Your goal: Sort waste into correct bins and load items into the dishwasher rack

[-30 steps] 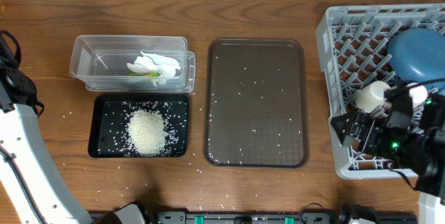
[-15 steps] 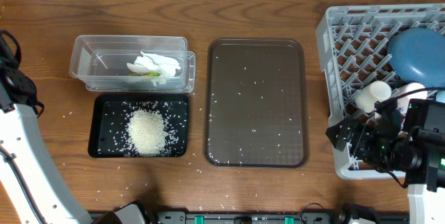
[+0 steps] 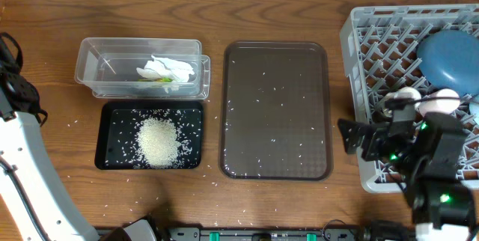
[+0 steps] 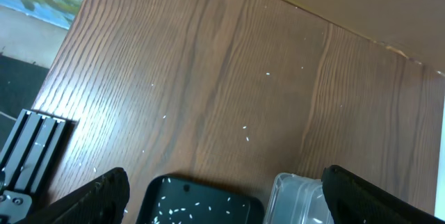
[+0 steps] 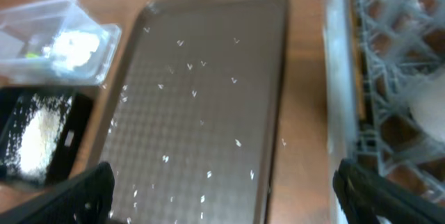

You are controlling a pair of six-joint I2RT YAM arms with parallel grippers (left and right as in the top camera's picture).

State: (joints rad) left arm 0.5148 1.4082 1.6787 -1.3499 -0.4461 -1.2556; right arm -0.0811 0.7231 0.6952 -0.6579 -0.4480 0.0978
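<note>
white rice grains [image 3: 158,141] lay heaped in the middle of the shallow black rectangular tray [image 3: 105,159], with loose grains spread around the heap inside it. just behind that tray stood the clear plastic rectangular tub [image 3: 90,65]. it held the crumpled white tissue [image 3: 166,68] and, under the tissue's near edge, a bit of the small green-orange-yellow snack wrapper [image 3: 162,80]. the flat brown serving tray [image 3: 277,84] sat in the middle of the wooden desk [image 3: 299,9] with scattered grains on it, and more grains dotted the desk around it. at the right edge stood the large square grey plastic rack [image 3: 358,54]. the large blue bowl [image 3: 449,55] was in its far part and the white cup [image 3: 405,97] sat nearer, beside another pale cup [image 3: 441,103] whose colour i could not tell. the right fingers [image 5: 76,196] were spread wide and held nothing, hanging over the strip of desk between the brown tray and the rack's left wall. the left fingers [image 4: 97,196] were also wide apart and empty, above the desk at the far left, with a corner of the black tray and a corner of the clear tub showing between them.
</note>
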